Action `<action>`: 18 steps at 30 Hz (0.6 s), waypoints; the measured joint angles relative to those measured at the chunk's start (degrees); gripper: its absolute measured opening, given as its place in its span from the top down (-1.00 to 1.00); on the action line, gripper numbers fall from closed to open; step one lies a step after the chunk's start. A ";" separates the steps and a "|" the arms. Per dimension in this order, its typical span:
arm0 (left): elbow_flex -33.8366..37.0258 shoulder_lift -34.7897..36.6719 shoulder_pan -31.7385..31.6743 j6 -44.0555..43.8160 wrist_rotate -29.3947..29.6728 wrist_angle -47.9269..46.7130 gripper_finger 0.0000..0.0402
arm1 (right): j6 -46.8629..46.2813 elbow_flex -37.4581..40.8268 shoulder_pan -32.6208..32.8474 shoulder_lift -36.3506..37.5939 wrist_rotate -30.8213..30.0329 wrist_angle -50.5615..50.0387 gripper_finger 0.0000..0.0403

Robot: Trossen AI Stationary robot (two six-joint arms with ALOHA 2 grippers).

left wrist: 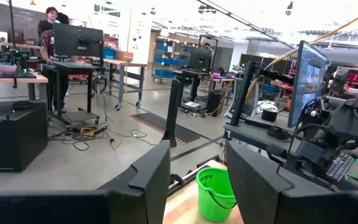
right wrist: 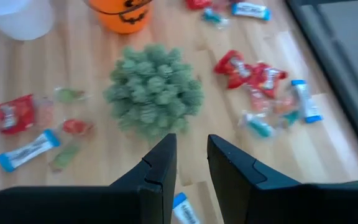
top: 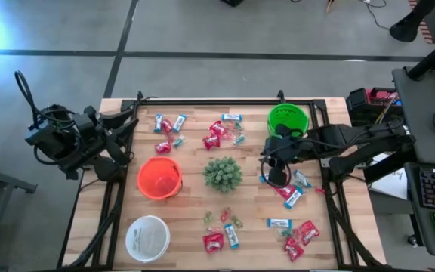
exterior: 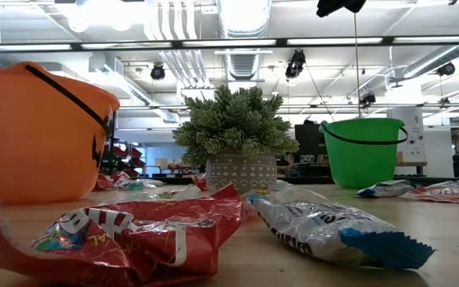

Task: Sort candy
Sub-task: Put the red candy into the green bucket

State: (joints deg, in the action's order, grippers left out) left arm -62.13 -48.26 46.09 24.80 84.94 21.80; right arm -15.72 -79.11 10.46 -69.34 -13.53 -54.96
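Right gripper (top: 276,175), jaws narrow and seemingly empty, hovers just right of the plant (top: 222,173). A blue bar (right wrist: 185,209) lies directly beneath it, red packets (top: 288,191) just beyond. Left gripper (top: 124,140), part open, waits past the orange bowl (top: 159,178).

Two matte black jointed arms, looped black cables at the left arm (top: 66,136), blocky angular dark fingers (right wrist: 157,168), smooth unmarked housings.

Around the spiky pale-green plant (top: 222,173) in its grey patterned pot (exterior: 241,173) lay red packets (top: 213,242) and blue-and-white bars (top: 279,223). The buckets were orange (top: 159,178), green (top: 288,119) and white (top: 147,237), on a light wooden table (top: 195,219)
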 joint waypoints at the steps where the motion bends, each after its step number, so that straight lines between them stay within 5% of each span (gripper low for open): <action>1: 0.00 -0.06 0.00 0.00 0.00 0.02 0.31 | -0.19 -0.06 0.00 0.00 1.48 -0.14 0.58; 7: 0.00 0.02 0.00 -0.83 0.00 0.04 0.31 | -1.18 -2.70 0.14 -0.21 9.37 0.00 0.58; 18: -4.50 -1.24 0.00 -1.16 -0.02 0.04 0.31 | -4.55 -5.90 0.28 -0.20 9.03 -5.30 0.58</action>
State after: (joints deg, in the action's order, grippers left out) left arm -66.63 -49.50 46.09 23.63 84.93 21.85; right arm -20.27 -85.01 10.74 -69.54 -4.51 -60.27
